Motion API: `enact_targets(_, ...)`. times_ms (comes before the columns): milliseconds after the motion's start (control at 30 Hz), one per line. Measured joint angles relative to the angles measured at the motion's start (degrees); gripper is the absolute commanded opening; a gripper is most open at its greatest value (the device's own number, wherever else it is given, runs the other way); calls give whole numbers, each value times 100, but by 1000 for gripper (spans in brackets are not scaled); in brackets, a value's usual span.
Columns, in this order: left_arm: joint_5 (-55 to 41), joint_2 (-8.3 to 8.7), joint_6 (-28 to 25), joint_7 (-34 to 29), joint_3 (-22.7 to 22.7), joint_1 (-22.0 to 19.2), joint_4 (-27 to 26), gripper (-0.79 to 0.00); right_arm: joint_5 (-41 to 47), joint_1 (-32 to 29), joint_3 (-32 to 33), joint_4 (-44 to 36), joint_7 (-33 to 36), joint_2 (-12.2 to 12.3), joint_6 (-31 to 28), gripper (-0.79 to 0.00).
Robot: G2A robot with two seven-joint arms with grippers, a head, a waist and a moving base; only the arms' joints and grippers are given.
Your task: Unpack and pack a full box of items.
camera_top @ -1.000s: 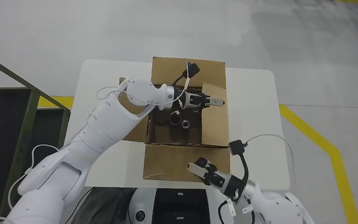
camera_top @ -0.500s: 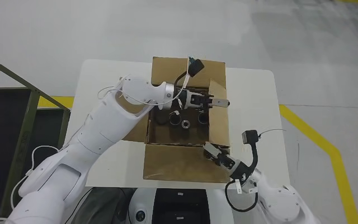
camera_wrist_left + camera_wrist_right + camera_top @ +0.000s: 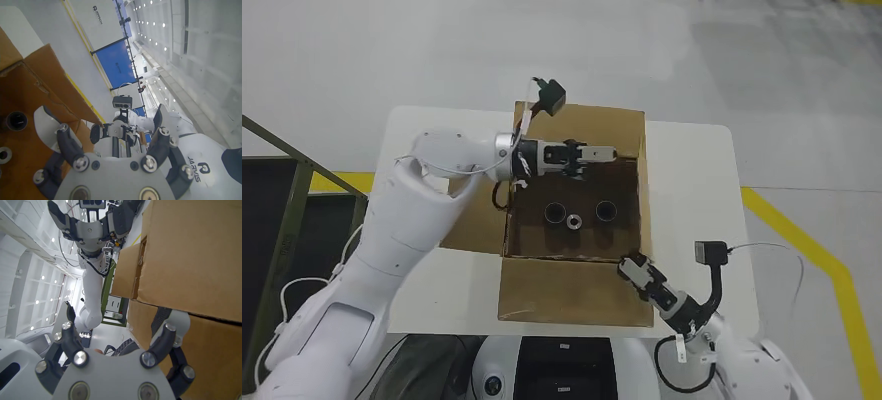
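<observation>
White table (image 3: pixel 697 200), rounded corners. One cardboard box (image 3: pixel 552 292) sits directly on it, roughly mid-table, top open and flaps spread. Far flap runs out to the table's far edge. Near flap lies toward the near edge. Left flap spreads out over the tabletop. White tabletop shows on both sides.

I find print in several places through the camera on my left pincer (image 3: pixel 100 113), two of them well beyond its fingertips, out in the hall behind. A white wall panel (image 3: pixel 98 19), far off and to one side of the pincer's line, carries a small round dark logo with a short word in dark capitals beside it. Closer to that line, a blue banner (image 3: pixel 117 66) stretched on a black frame bears the same kind of mark, a small logo and one short word, in dark print. Both are brand marks, so I leave them unread.
</observation>
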Motion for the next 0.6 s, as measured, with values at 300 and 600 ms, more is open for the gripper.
enact_targets(300, -99, 277, -77, -60, -1295, 864, -455, 0, -282, -529, 522, -224, -773, 3, -89, 0)
enact_targets(600, -283, 410, -127, -136, -2085, 1229, -223, 0, -178, -596, 958, -171, -1022, -6, 85, 0)
